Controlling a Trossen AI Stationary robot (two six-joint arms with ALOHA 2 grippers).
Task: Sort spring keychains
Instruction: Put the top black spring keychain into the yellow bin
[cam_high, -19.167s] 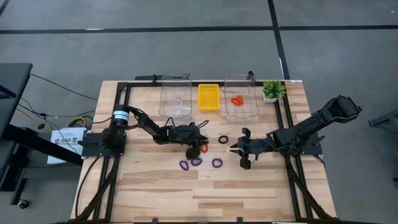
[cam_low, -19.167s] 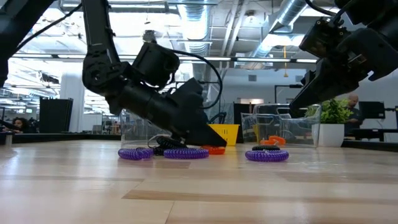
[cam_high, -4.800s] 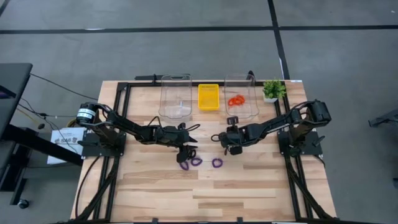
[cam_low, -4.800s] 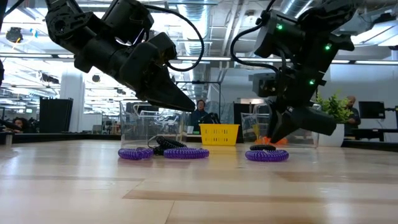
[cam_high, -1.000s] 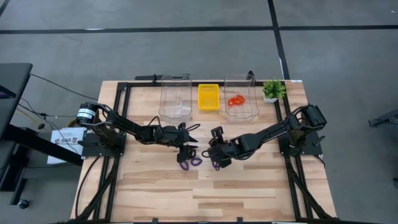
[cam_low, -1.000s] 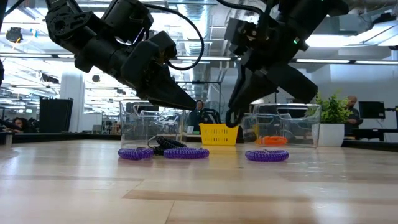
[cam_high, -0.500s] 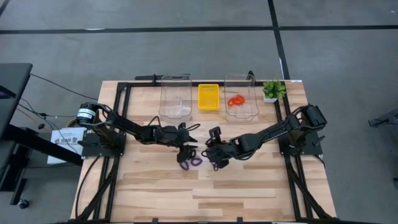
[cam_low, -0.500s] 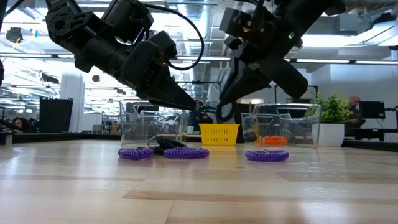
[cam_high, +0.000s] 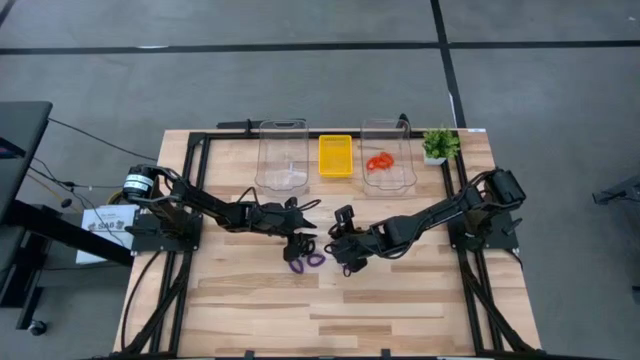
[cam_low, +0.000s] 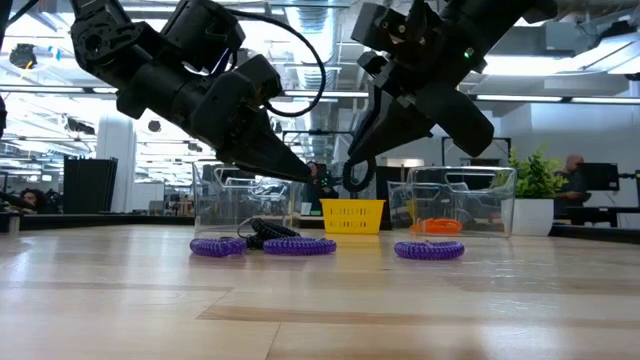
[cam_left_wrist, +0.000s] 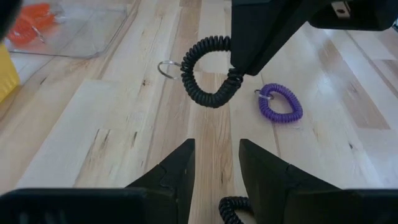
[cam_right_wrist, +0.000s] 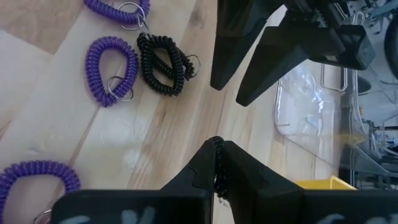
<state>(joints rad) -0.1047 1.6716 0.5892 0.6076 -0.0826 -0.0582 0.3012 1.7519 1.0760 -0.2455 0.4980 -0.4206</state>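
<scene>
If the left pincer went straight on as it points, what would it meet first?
Probably the black keychain hanging from the right pincer, which sits right ahead of the open left pincer; depth is unclear.

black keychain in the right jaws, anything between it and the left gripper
Nothing visible. The black keychain hangs from the shut right gripper above the table, straight ahead of the open left gripper, with only air between them.

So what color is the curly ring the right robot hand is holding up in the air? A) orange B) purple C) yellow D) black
D: the right gripper is shut on a black spring keychain hanging above the table, while purple ones lie on the wood.
</scene>
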